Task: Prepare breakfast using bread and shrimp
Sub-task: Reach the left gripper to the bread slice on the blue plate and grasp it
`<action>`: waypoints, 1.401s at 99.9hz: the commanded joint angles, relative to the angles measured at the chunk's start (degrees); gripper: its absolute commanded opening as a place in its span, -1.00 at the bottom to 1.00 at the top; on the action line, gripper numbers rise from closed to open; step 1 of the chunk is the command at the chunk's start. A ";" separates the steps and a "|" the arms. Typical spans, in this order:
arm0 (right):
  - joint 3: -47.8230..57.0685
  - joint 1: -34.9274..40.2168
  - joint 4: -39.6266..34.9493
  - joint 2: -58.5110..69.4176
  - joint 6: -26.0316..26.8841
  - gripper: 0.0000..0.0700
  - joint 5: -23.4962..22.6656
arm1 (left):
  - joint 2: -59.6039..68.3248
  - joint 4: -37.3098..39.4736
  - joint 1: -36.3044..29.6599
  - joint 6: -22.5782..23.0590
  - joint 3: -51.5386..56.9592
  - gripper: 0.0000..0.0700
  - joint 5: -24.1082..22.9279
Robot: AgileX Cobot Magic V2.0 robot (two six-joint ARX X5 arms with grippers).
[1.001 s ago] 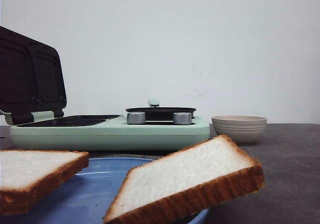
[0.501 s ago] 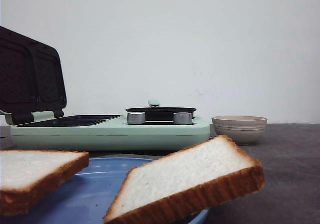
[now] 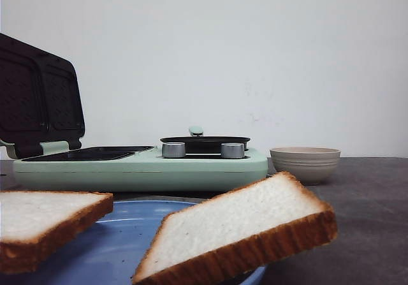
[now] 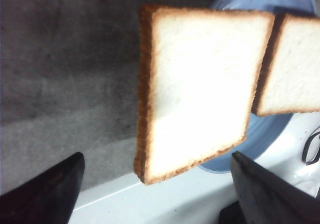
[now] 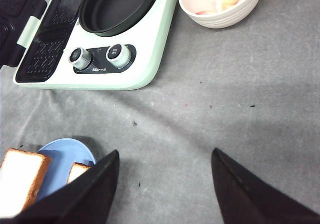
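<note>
Left hand (image 4: 155, 194): both dark fingers cut off at the frame edge, spread wide, holding nothing. Right hand (image 5: 162, 184): likewise spread wide and empty above bare grey tabletop (image 5: 240, 98). The bread (image 4: 200, 88), 2 square white slices with golden-brown crust, lies on a blue plate (image 4: 260, 139), overhanging its rim. Only the right wrist view shows pale pink pieces inside the beige bowl (image 5: 221, 3); the front view hides its contents. Beside it stands the green cooker (image 3: 140, 167), lid raised.
</note>
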 commanded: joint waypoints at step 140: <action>1.03 0.98 0.17 0.20 -0.61 0.03 -0.37 | 16.17 6.51 -9.86 4.42 0.74 -0.99 6.62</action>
